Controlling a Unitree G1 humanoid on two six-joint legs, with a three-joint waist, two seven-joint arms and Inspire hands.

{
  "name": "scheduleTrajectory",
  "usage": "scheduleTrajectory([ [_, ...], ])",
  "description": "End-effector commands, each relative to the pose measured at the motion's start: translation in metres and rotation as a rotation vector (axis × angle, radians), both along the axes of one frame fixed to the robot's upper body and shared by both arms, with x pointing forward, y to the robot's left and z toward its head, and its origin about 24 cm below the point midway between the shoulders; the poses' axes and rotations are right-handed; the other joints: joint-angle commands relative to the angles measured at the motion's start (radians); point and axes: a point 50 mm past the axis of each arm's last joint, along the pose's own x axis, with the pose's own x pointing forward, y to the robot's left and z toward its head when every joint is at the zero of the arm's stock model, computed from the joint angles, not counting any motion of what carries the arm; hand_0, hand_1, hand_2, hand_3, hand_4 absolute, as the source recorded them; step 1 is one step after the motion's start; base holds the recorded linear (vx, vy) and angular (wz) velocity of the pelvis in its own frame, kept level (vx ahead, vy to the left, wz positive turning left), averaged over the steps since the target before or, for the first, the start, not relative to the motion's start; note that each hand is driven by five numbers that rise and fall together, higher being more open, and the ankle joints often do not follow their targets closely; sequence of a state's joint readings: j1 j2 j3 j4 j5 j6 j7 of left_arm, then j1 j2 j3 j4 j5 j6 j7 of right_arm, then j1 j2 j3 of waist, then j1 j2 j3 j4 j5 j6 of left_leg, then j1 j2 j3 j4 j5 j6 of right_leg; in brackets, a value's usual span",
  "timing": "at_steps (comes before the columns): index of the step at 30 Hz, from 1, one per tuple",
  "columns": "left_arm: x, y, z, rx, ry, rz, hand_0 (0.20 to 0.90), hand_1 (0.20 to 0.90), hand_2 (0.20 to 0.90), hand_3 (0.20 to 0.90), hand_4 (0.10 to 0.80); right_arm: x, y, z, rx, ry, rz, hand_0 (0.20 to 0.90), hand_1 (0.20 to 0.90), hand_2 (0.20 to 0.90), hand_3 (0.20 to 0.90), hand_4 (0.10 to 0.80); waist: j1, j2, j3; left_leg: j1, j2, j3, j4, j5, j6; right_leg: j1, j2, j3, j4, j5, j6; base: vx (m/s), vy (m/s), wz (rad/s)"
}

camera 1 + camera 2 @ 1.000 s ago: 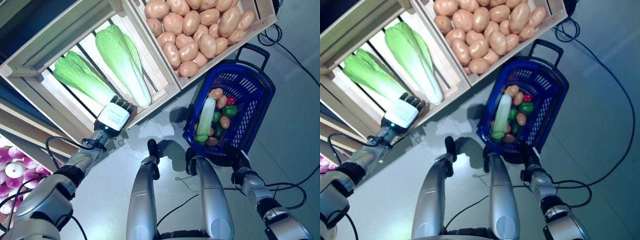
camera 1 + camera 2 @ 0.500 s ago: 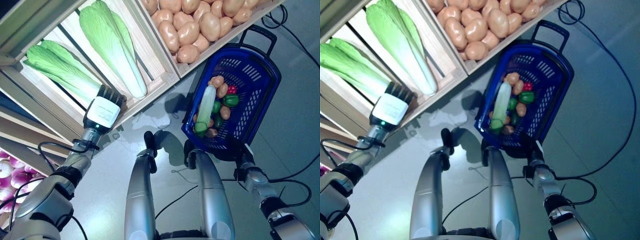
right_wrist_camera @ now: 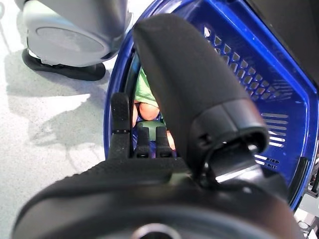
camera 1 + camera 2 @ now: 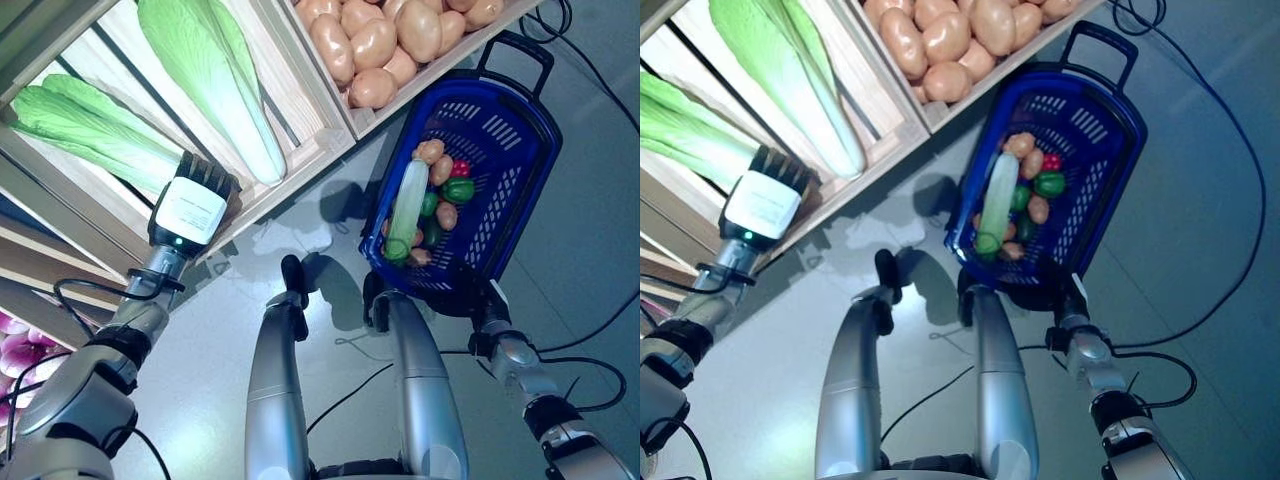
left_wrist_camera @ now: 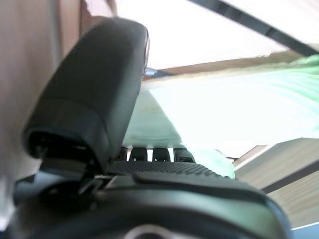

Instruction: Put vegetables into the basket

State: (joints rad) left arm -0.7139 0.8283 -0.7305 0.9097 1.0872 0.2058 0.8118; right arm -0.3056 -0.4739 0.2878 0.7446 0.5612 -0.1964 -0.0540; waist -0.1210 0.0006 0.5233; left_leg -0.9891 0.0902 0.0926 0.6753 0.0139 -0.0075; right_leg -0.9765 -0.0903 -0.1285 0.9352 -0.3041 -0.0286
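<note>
Nearest us, our right hand point(image 4: 487, 300) is open at the near rim of the blue basket point(image 4: 520, 150), not carrying it. Basket already holds a long pale napa cabbage, green peppers, small potatoes and something red.

Our left hand point(image 4: 192, 205) sits at the front lip of the wooden crate point(image 4: 300, 115), fingers point(image 5: 159, 154) straight and spread, just short of touching the stem end of the nearer napa cabbage point(image 4: 85, 125). Nothing held.

Second napa cabbage point(image 4: 215, 75) lies beside it; potatoes point(image 4: 370, 45) fill the next crate.

Our read: cabbage is long, bulky, leaves soft and crushable, stem end firmer. Grip round the pale stem end, not the leafy tip; expect droop.
</note>
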Motion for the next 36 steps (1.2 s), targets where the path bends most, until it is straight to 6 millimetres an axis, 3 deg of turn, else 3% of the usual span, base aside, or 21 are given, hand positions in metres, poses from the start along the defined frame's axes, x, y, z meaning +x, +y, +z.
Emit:
scheduleTrajectory([
  [1, -0.006, 0.033, 0.034, 0.004, -0.118, 0.145, 0.3, 0.3, 0.3, 0.3, 0.4, -0.046, -0.028, -0.029, -0.012, 0.14, -0.095, 0.9, 0.9, 0.9, 0.9, 0.8, -0.003, 0.01, -0.003, 0.031, 0.001, 0.02, 0.091, -0.176, -0.024, 0.028, -0.008, 0.035, -0.111, 0.13, 0.049, 0.0, 0.0, 0.0],
  [8, -0.003, 0.034, 0.036, -0.039, -0.087, 0.157, 0.3, 0.3, 0.3, 0.3, 0.4, -0.051, -0.031, -0.035, -0.008, 0.155, -0.11, 0.9, 0.9, 0.9, 0.9, 0.8, -0.005, 0.009, -0.003, 0.069, 0.003, 0.027, 0.075, -0.175, -0.028, 0.066, -0.008, 0.03, -0.134, 0.13, 0.051, 0.018, -0.038, -0.01],
  [13, -0.002, 0.027, 0.031, -0.168, -0.075, 0.11, 0.3, 0.3, 0.3, 0.3, 0.4, -0.053, -0.026, -0.039, 0.0, 0.165, -0.106, 0.9, 0.9, 0.9, 0.9, 0.8, -0.007, 0.004, -0.003, 0.145, 0.001, 0.033, 0.015, -0.158, -0.044, 0.145, -0.003, 0.031, -0.214, 0.143, 0.062, 0.023, -0.027, 0.01],
  [16, 0.003, 0.016, 0.036, -0.342, -0.123, 0.036, 0.3, 0.3, 0.3, 0.3, 0.4, -0.055, -0.022, -0.045, 0.001, 0.187, -0.115, 0.9, 0.9, 0.9, 0.9, 0.8, -0.004, -0.002, -0.004, 0.251, -0.008, 0.039, -0.086, -0.117, -0.059, 0.263, 0.0, 0.027, -0.337, 0.168, 0.069, 0.033, -0.048, 0.0],
  [18, 0.005, 0.011, 0.039, -0.435, -0.139, 0.0, 0.3, 0.3, 0.3, 0.3, 0.4, -0.056, -0.021, -0.048, 0.001, 0.198, -0.123, 0.9, 0.9, 0.9, 0.9, 0.8, -0.003, -0.003, -0.012, 0.284, -0.013, 0.047, -0.142, -0.073, -0.055, 0.301, -0.003, 0.018, -0.399, 0.204, 0.064, -0.043, -0.048, 0.0],
  [22, 0.004, 0.003, 0.039, -0.642, -0.172, -0.085, 0.3, 0.3, 0.3, 0.3, 0.4, -0.061, -0.017, -0.056, 0.0, 0.223, -0.135, 0.9, 0.9, 0.9, 0.9, 0.8, 0.006, 0.001, -0.054, 0.368, -0.028, 0.057, -0.238, -0.045, -0.061, 0.391, -0.005, 0.011, -0.495, 0.221, 0.068, 0.016, -0.024, 0.0],
  [27, -0.01, -0.011, 0.021, -0.874, -0.208, -0.179, 0.3, 0.3, 0.3, 0.3, 0.4, -0.076, -0.012, -0.071, 0.013, 0.277, -0.188, 0.9, 0.9, 0.9, 0.9, 0.8, 0.032, 0.005, -0.107, 0.485, -0.039, 0.057, -0.359, -0.02, -0.058, 0.513, -0.015, -0.016, -0.603, 0.231, 0.077, 0.036, -0.049, 0.01],
  [31, -0.031, -0.021, -0.007, -1.082, -0.23, -0.205, 0.3, 0.3, 0.3, 0.3, 0.4, -0.096, -0.01, -0.087, 0.011, 0.354, -0.241, 0.9, 0.9, 0.9, 0.9, 0.8, 0.061, 0.012, -0.164, 0.601, -0.049, 0.042, -0.476, 0.001, -0.056, 0.634, -0.015, -0.043, -0.704, 0.246, 0.089, 0.08, -0.04, 0.04],
  [36, -0.06, -0.049, -0.038, -1.537, -0.122, -0.314, 0.3, 0.3, 0.3, 0.3, 0.4, -0.134, -0.01, -0.109, 0.017, 0.472, -0.331, 0.9, 0.9, 0.9, 0.9, 0.8, 0.097, 0.009, -0.263, 0.767, -0.055, 0.017, -0.625, 0.018, -0.053, 0.814, -0.012, -0.086, -0.856, 0.279, 0.104, 0.143, -0.043, 0.15],
])
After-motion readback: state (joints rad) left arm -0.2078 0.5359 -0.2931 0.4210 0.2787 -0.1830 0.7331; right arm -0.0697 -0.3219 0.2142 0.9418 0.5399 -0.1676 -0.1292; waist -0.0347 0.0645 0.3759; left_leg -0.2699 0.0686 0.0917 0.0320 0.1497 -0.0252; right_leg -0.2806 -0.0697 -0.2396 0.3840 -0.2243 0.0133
